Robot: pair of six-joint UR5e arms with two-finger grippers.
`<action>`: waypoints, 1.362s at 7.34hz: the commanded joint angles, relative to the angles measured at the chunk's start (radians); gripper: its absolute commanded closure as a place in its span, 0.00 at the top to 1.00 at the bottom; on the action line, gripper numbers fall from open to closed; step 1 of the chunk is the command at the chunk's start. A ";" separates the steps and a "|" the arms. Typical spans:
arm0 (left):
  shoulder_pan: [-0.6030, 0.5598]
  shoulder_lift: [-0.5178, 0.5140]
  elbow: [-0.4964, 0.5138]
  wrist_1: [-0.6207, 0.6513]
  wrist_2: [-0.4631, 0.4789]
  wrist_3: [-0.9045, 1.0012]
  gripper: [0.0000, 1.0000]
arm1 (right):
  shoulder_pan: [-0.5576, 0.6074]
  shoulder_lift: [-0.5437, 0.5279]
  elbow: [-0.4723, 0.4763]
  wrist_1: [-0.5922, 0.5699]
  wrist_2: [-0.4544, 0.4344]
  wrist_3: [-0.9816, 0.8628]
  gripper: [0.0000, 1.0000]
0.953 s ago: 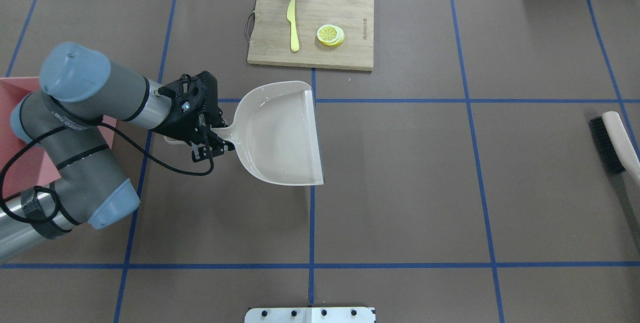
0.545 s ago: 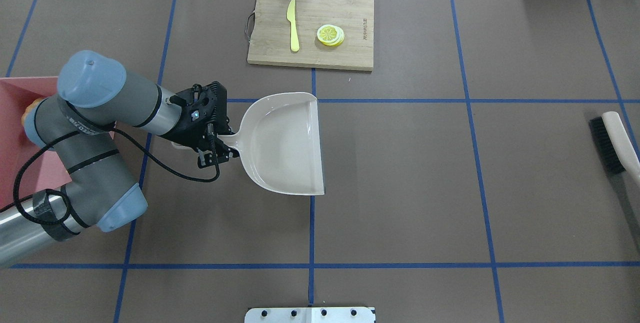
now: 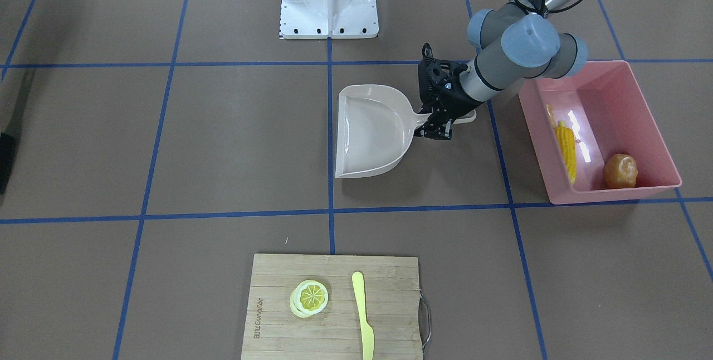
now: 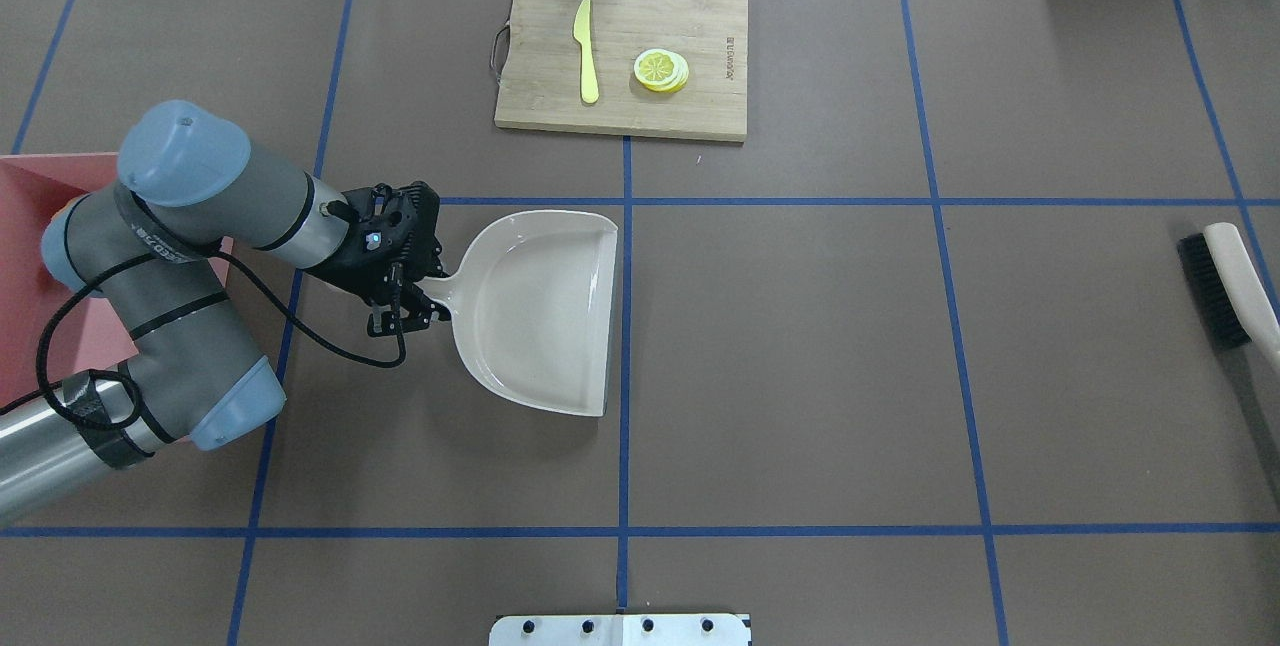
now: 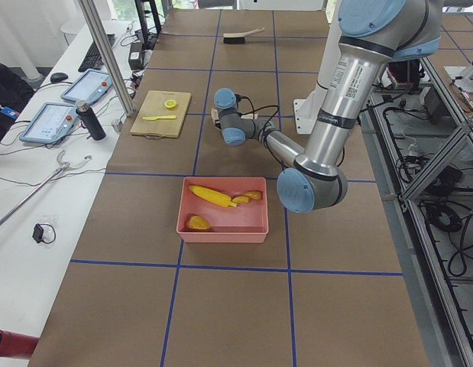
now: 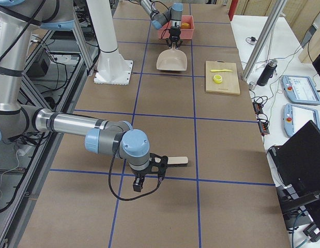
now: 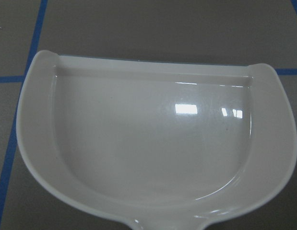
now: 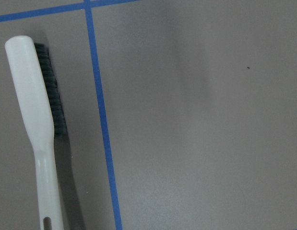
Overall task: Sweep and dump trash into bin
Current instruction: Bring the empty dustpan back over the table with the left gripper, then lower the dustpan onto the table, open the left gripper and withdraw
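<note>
While the corn cob (image 3: 566,148) and glossy brown lump (image 3: 620,171) lie in the pink bin (image 3: 613,194), light, hard, prone to roll (scoop, don't pinch), your left end effector (image 4: 422,303) clamps the handle of the empty dustpan (image 4: 540,311) nearby; the right end effector (image 6: 148,183) is open.

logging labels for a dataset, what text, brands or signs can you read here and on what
Bamboo cutting board: burnt-in brand mark along one short edge, too small to read.
Left arm: printed code sticker, too blurred to read.
No other text shows.
</note>
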State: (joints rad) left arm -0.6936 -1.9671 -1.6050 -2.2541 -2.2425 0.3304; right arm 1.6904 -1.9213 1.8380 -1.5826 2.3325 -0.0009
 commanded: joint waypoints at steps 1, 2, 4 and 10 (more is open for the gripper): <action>-0.003 0.000 0.008 0.028 -0.006 -0.004 0.00 | 0.000 0.001 -0.002 -0.002 -0.009 -0.002 1.00; -0.003 0.002 0.008 0.028 -0.006 -0.022 0.00 | 0.000 0.004 -0.002 0.001 -0.009 -0.002 1.00; 0.002 -0.007 0.005 0.027 -0.003 -0.086 0.00 | 0.000 0.002 -0.003 -0.003 -0.009 -0.002 1.00; 0.026 -0.013 0.016 0.018 0.001 -0.074 0.00 | 0.000 0.056 -0.088 0.001 -0.028 -0.001 1.00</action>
State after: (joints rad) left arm -0.6737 -1.9796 -1.5902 -2.2332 -2.2423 0.2526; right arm 1.6904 -1.8966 1.7797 -1.5815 2.3176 0.0041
